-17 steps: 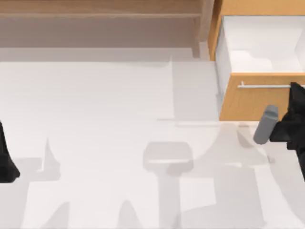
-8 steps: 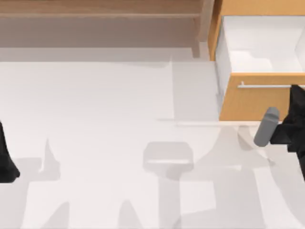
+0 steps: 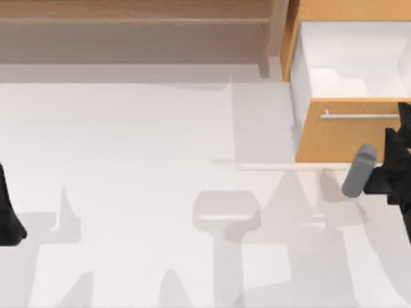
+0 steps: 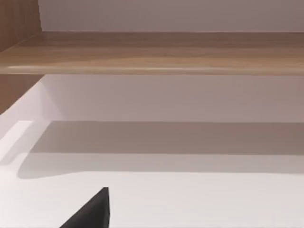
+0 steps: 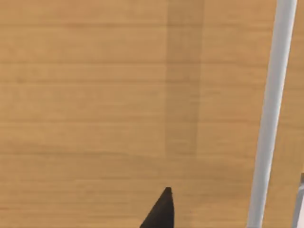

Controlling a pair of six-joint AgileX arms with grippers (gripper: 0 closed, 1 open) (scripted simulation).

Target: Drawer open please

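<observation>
Drawer [image 3: 334,131]: at the table's far right, pulled out with its white inner box exposed, tan front and silver handle [image 3: 359,116] facing the right gripper [image 3: 399,131], which sits just at the front by the handle's right end; finger state cannot be told. Left gripper [image 3: 8,218]: parked at the left edge of the table [image 3: 148,160], near the brown shelf unit [image 3: 135,13]; finger state likewise unclear.

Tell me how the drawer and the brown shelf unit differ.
The drawer sits at the table's right, pulled out so its white box shows; the shelf unit spans the left and middle. The drawer front is light orange-tan with a silver bar handle; the shelf is darker brown with no handle. Both are wood-grained and stand at the far edge.
</observation>
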